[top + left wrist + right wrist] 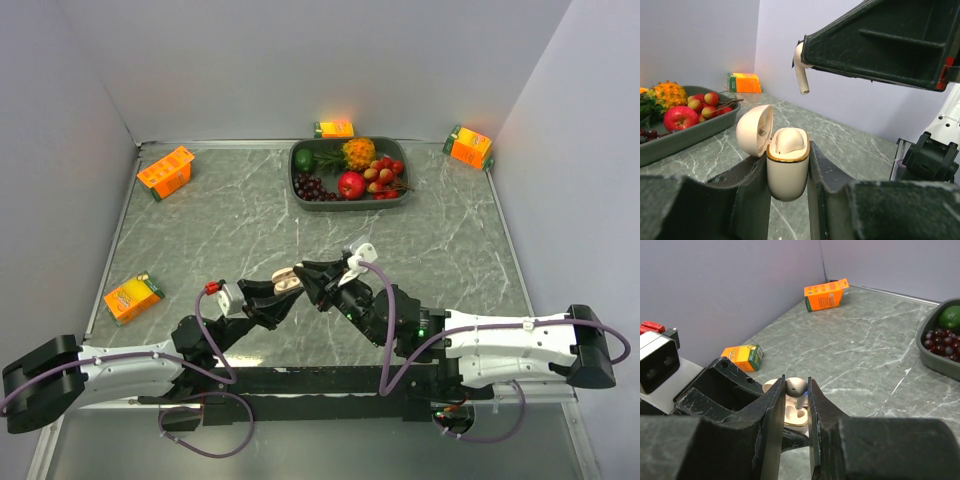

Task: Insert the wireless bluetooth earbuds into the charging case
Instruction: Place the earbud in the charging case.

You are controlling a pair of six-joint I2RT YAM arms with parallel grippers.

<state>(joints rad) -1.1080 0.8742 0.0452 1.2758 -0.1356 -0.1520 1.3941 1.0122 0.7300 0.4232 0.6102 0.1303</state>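
My left tool [787, 159] pinches the cream-beige rounded plastic charging case [786, 180] upright, its gold-rimmed mouth facing up and its hinged lid [754, 131] swung open sideways. Above it, my right tool [796, 390] nips a glossy white earbud [801, 75], stem hanging downward, clear of the mouth. Beyond lie the grey marbled desk [230, 220], a dark fruit tray [300, 190] and orange cartons [166, 171].

The charging case [786, 175] is smooth cream plastic (shiny gold rim), the earbud [801, 75] glossy white plastic.
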